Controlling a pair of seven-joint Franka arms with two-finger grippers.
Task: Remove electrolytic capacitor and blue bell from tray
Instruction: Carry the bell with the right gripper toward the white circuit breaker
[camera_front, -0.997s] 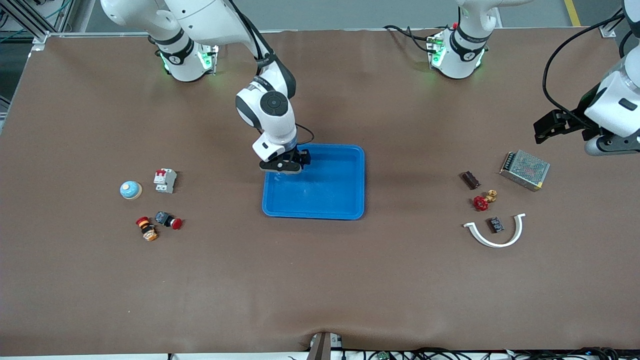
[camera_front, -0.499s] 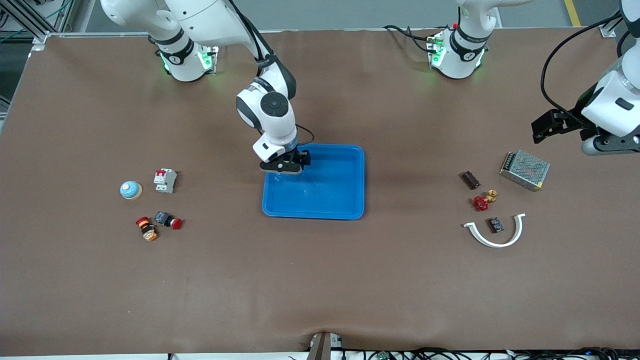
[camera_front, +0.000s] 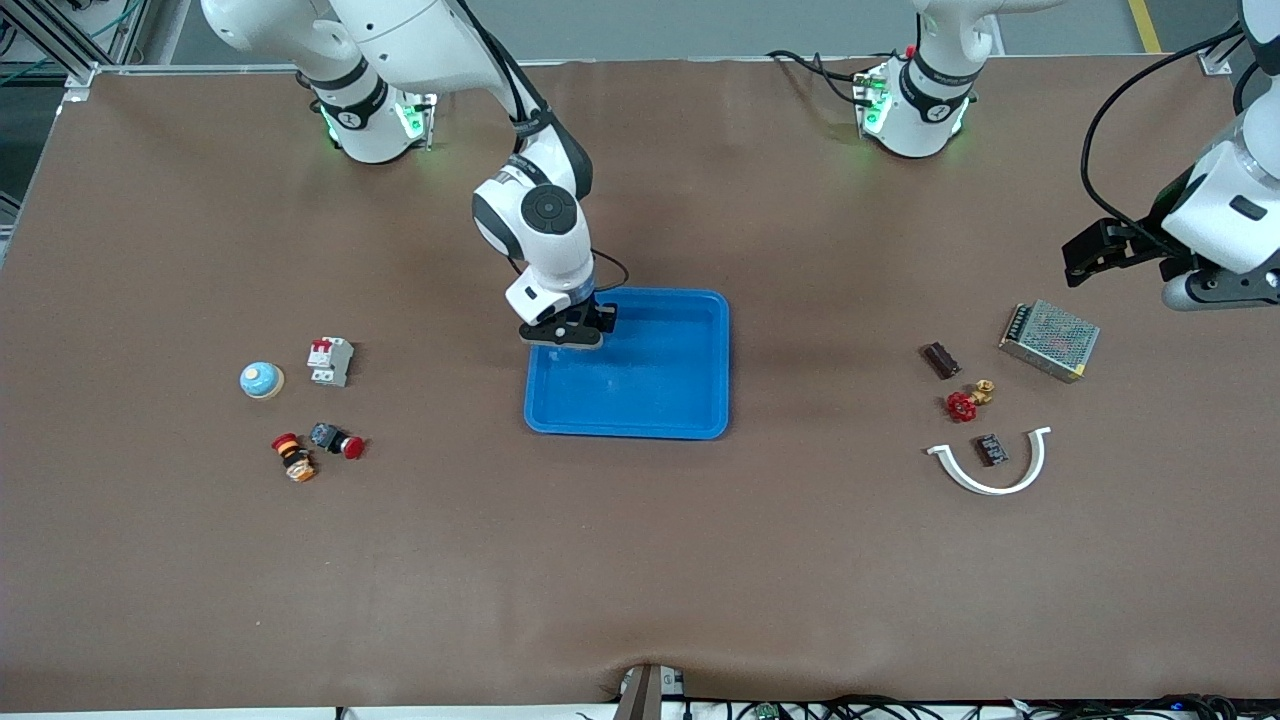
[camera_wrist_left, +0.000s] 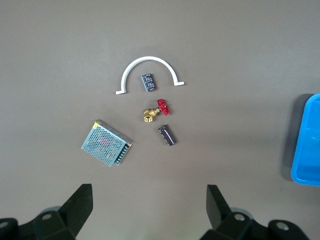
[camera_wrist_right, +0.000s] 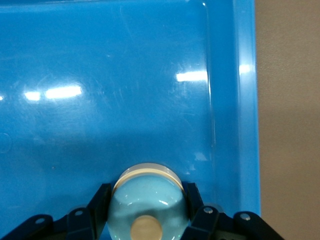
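A light-blue bell (camera_wrist_right: 148, 202) with a tan button sits low in the blue tray (camera_wrist_right: 245, 100), at the tray corner toward the robots and the right arm's end. My right gripper (camera_wrist_right: 147, 194) is shut on the bell, one finger against each side. In the front view the right gripper (camera_front: 565, 335) hides that bell. The capacitor (camera_front: 940, 360), a dark brown cylinder (camera_wrist_left: 167, 135), lies on the table toward the left arm's end. My left gripper (camera_wrist_left: 148, 189) is open and empty, up in the air (camera_front: 1085, 255) near the metal power supply.
By the capacitor lie a meshed power supply (camera_front: 1049, 340), a red-handled brass valve (camera_front: 966, 402), a white curved clip (camera_front: 990, 468) and a small dark chip (camera_front: 991, 449). Toward the right arm's end lie a second blue dome (camera_front: 262, 380), a breaker (camera_front: 330, 361) and two push buttons (camera_front: 315, 447).
My right gripper's fingers have closed onto the bell in the tray. The left gripper has stayed in place.
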